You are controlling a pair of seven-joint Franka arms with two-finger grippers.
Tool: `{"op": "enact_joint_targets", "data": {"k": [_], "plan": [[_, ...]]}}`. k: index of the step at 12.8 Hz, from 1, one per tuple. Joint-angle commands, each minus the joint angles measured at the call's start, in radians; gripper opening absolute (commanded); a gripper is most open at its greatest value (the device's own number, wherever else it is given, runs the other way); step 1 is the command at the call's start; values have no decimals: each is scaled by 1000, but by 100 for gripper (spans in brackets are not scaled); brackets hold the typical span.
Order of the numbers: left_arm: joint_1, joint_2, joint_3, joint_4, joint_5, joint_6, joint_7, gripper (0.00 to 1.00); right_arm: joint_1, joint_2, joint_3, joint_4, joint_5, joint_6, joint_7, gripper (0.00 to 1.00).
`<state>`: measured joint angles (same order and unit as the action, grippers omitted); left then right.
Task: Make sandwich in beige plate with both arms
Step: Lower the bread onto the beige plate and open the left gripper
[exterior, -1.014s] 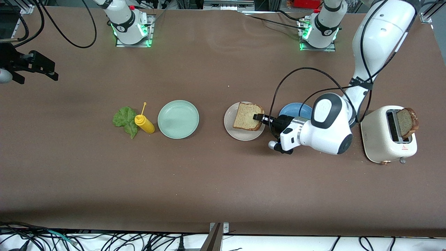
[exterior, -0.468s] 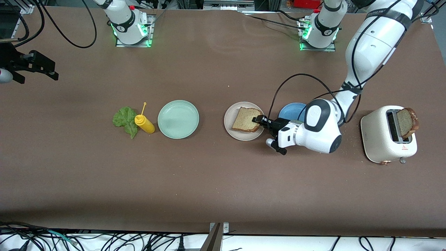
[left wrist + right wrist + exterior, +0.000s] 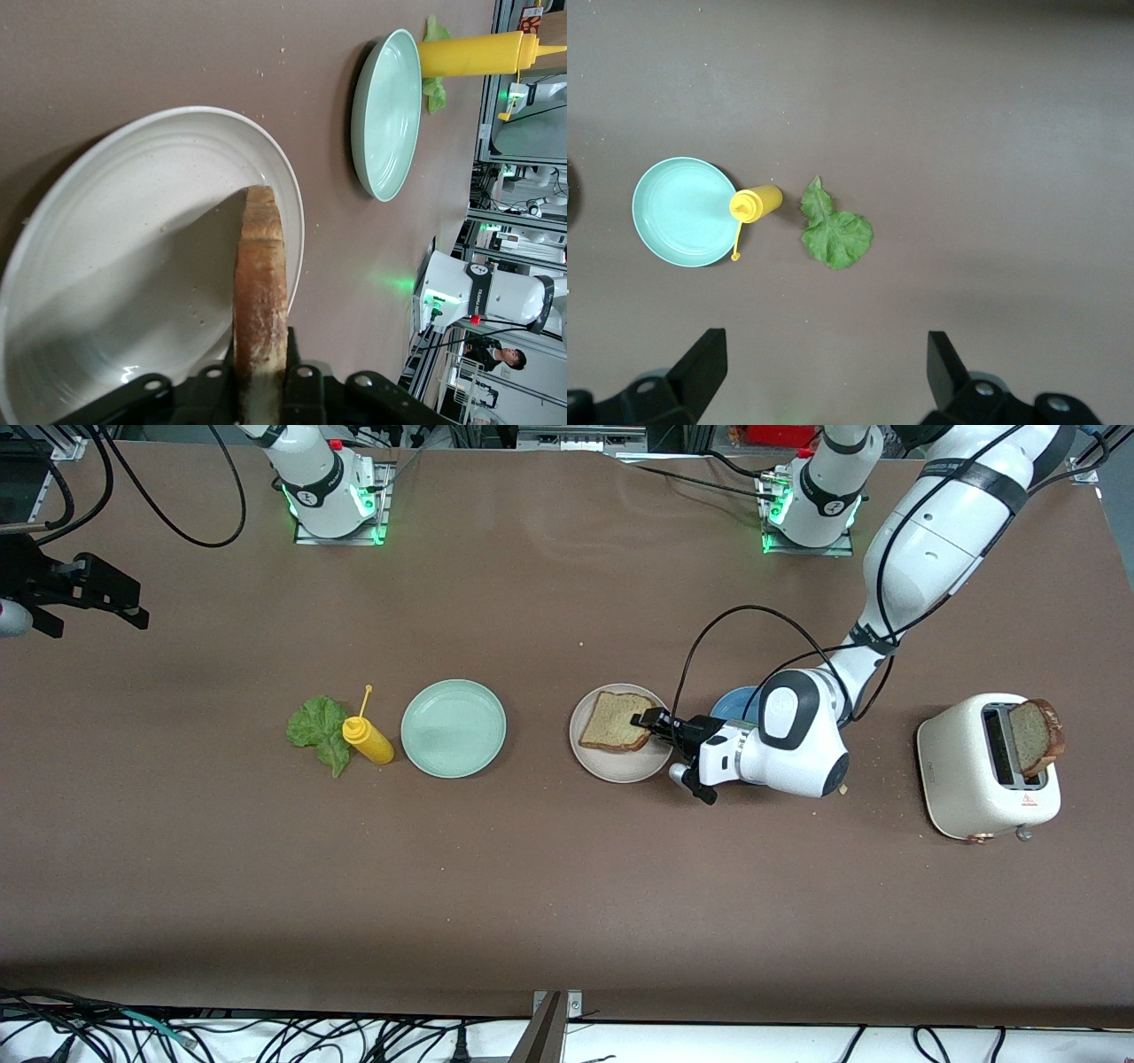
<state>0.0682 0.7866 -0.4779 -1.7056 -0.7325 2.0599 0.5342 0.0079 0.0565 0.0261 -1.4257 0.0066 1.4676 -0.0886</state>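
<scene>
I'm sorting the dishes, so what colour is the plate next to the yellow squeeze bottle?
Mint green plate; the front view shows it best.

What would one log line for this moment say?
left gripper: holding bread slice on beige plate | right gripper: open, waiting

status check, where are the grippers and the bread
Left gripper over the beige plate, fingers around a bread slice. Right gripper open, waiting at its end of the table. Second slice in the toaster; lettuce untouched.
</scene>
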Motion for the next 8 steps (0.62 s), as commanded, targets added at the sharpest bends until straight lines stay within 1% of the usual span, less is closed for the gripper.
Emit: {"op": "enact_joint_targets", "data": {"k": [1,3,4,7,8], "plan": [[11,-21,-1,-16,-39,9,36,100,-9,-1,2,13,18,-16,-11,100],[19,-35,2,-15,-28,8,36,100,-9,-1,2,14,18,-15,-11,100],[19,-47,7,-14,0,8,36,100,-9,-1,2,13,18,-15,-11,100],[28,-78,10,-3,187,8,35,100,-9,3,2,13,16,-16,-11,100],[38,-85,9,-2,224,8,35,100,-9,6,2,13,16,-18,-11,100]]}}
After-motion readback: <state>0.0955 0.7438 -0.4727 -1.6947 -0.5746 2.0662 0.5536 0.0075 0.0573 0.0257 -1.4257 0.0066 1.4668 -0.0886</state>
